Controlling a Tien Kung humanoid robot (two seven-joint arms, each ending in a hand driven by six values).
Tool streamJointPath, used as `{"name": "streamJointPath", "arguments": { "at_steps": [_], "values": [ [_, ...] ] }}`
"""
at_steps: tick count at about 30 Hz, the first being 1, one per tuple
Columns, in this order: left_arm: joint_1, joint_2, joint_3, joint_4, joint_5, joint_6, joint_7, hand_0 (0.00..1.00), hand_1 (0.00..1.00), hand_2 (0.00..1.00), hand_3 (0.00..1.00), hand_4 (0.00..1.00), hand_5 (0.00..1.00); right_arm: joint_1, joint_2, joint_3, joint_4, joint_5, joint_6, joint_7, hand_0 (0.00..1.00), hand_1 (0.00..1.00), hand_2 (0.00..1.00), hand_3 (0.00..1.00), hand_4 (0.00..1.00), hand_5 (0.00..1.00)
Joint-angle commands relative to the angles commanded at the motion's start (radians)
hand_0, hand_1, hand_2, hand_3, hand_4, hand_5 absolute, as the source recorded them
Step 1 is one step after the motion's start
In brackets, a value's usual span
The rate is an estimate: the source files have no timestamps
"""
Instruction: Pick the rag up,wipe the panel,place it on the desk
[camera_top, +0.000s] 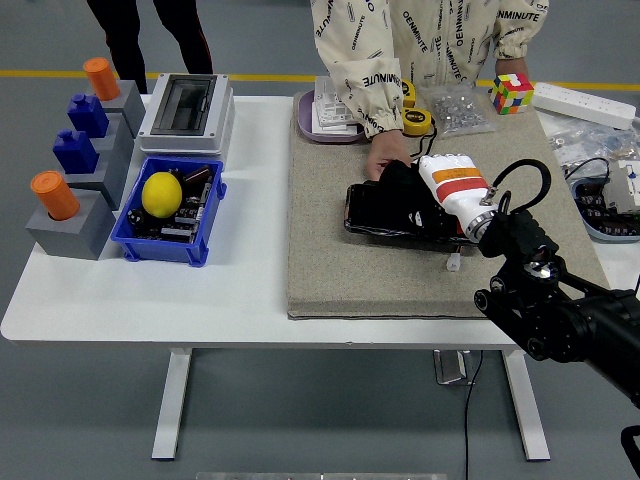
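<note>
One arm in view: the robot's right arm enters from the lower right corner and reaches in over the beige felt mat; no left arm shows.
Right hand: the white hand with an orange band rests palm-down on the black cloth rag, fingers curled over and into it, gripping it.
Rag: bunched under the hand, pressed on the black glossy rectangular panel.
Panel: lies flat on the mat, somewhat left of the mat's centre; its left part is bare, its right part is covered by rag and hand.
Person: stands at the far side in a cream printed jacket; one hand reaches down to the panel's far edge, just beside the rag; whether it touches the rag cannot be told.
Mat: covers the right half of the white table.
Table, left side: blue plastic bin holding a yellow lemon; grey switch box with dark window behind it; grey blocks with orange cylinders and blue pegs at the far left.
Table, far edge: yellow tape measure, multicoloured puzzle cube, white power strip.
</note>
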Motion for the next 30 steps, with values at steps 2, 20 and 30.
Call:
{"name": "streamJointPath", "arguments": {
  "at_steps": [2,20,30],
  "values": [
    [0.0,-0.001,-0.001,0.0,0.0,0.0,0.0,0.652,0.696,0.742,0.564,0.598,0.473,-0.01,-0.015,0.021,-0.002,-0.005,0.0,0.0,0.311,0.367,0.395,0.383,0.973,0.047],
    [0.004,-0.005,-0.009,0.0,0.001,0.0,0.001,0.649,0.695,0.741,0.565,0.598,0.474,-0.062,-0.139,0.196,-0.031,-0.043,0.003,0.002,0.31,0.368,0.395,0.384,0.972,0.046],
    [0.007,-0.003,-0.001,0.0,-0.001,0.0,0.0,0.647,0.696,0.741,0.566,0.598,0.475,-0.096,-0.161,0.3,-0.036,-0.067,0.002,0.002,0.31,0.368,0.394,0.383,0.972,0.046]
  ]
}}
